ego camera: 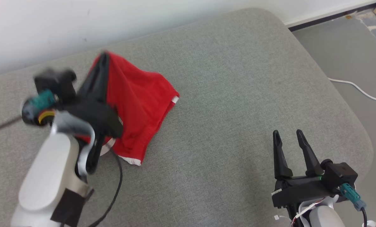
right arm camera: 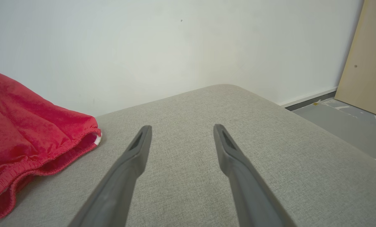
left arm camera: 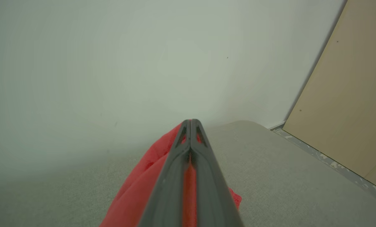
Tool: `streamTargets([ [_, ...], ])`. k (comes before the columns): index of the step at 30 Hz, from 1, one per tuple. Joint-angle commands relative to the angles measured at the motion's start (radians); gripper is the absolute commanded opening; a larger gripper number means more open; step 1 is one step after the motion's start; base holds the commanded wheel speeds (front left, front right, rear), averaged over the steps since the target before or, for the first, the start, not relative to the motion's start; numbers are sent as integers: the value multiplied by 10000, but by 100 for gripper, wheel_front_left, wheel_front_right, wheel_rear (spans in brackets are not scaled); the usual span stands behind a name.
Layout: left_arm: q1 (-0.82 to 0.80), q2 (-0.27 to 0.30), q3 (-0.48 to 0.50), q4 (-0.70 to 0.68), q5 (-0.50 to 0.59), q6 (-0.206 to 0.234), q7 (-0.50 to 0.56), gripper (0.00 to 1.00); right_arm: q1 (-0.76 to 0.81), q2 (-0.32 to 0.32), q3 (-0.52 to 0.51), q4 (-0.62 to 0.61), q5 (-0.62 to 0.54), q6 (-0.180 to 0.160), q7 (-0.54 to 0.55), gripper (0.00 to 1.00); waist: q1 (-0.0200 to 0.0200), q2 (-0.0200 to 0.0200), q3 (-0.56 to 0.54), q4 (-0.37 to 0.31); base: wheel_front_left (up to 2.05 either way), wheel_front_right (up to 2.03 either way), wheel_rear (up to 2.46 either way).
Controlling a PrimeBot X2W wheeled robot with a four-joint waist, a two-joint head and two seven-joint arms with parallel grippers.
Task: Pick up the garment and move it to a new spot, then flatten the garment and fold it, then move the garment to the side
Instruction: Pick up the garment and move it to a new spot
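Observation:
The garment [ego camera: 137,101] is red cloth with white trim, lifted at one end into a peak while its lower part rests on the grey cushion [ego camera: 238,94]. My left gripper [ego camera: 103,56] is shut on that raised end, its dark fingers pinching the red fabric [left arm camera: 137,192] at the tip [left arm camera: 190,122]. In the right wrist view the garment [right arm camera: 27,132] hangs at the far left, hem toward me. My right gripper [ego camera: 288,134] hovers open over the cushion's near right part, well apart from the cloth, and nothing lies between its spread fingers [right arm camera: 137,151].
A white wall [ego camera: 80,22] runs along the cushion's far edge. To the right, the cushion's rounded edge drops to a grey floor [ego camera: 349,47] with a white cable [ego camera: 358,90]. A tan board [left arm camera: 349,110] leans at the right.

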Motion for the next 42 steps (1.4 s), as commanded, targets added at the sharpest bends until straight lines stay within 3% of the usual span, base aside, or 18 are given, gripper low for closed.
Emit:
streamTargets([
  [1,161,-18,27,199,-18,-9,-168,0,-89,17,24,-11,28,-21,-47,100,0,0,90,-50,0,0,0],
  [9,772,-470,-189,2770,-303,-414,-964,0,-224,19,314,-101,-175,-21,-46,100,0,0,149,-43,0,0,0],
  [10,703,-461,-316,2916,-125,-474,-1151,60,-207,19,328,-139,-208,-21,-48,100,0,0,110,4,0,0,0],
  [11,592,-490,-348,3039,-75,-474,-1354,100,-173,17,323,-166,-230,-21,-46,100,0,0,60,61,0,0,0],
  [19,194,-498,102,2475,298,-358,-2804,100,107,20,198,-471,-732,-21,-30,100,0,0,-592,734,0,0,0],
  [27,1761,-320,1275,-16,1771,117,-2850,100,311,14,112,-557,-1039,-21,-30,100,0,0,-1111,1501,0,0,0],
  [32,2870,-299,1926,-587,2228,188,-2850,100,383,16,181,-511,-1214,-21,-30,100,0,0,-1335,1772,0,0,0],
  [42,5042,-562,2913,-1175,2934,-138,-2854,100,690,14,173,-259,-1421,-21,-30,100,0,0,-1895,2292,0,0,0],
])
